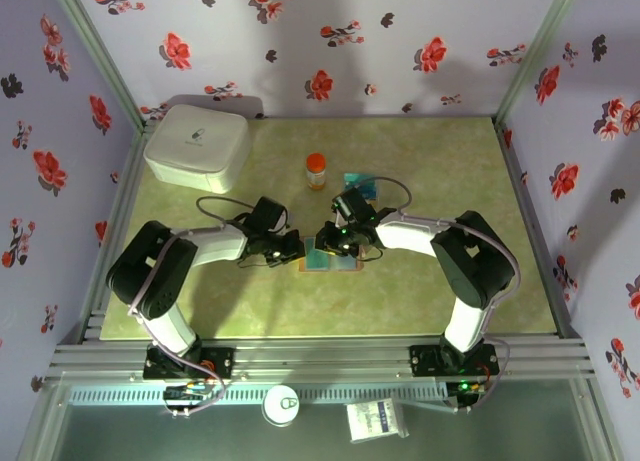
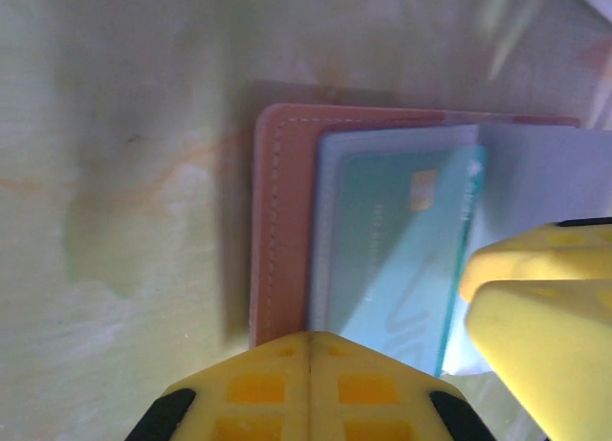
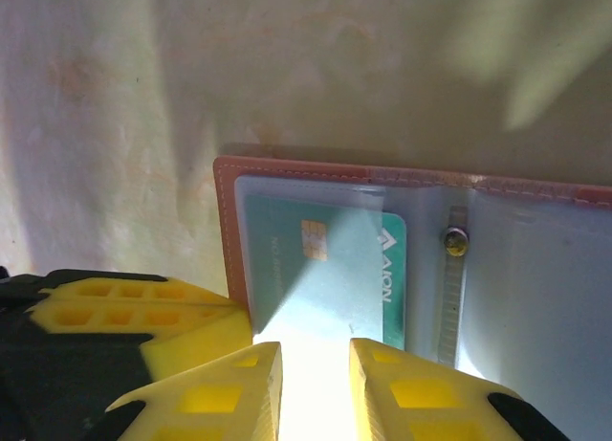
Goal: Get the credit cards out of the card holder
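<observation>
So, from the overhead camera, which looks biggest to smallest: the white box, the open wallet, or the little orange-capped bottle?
1. White box, clearly the largest.
2. Card holder, though part of it is hidden.
3. Orange-capped bottle, the smallest. It stands upright, so from above it may look smaller than it is.

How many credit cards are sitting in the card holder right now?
1: a teal card tucked inside the open card holder, on the side nearest its stitched edge. More may be hidden beneath it or in other parts of the holder.
</observation>
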Robot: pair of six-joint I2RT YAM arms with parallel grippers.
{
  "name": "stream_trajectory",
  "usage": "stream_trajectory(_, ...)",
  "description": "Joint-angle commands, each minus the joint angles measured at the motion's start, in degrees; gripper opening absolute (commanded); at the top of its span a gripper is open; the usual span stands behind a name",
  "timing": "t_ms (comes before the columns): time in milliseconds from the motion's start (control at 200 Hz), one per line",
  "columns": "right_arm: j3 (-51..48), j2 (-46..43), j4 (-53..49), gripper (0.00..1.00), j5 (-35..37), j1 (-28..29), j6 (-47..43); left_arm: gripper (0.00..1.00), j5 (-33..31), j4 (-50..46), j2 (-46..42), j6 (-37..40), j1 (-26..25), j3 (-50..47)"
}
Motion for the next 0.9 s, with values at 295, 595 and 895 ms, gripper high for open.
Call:
stream_trajectory(295,1.54,1.47,-4.95,0.25,3.52,0.44,-3.16,0.0,-0.83,-4.4,1.79,2.2,0.8,1.58)
stream_trajectory(595,1.77,0.68,-7.38,0.25,5.78,0.44,-4.67,0.0,-0.76,-4.59,1.57,2.08,1.06,1.26)
stream_trajectory(895,1.46,-2.46,-7.3,0.26,5.04,0.44,-4.34,0.0,-1.11,-6.79,-2.54,1.94,1.25,2.99)
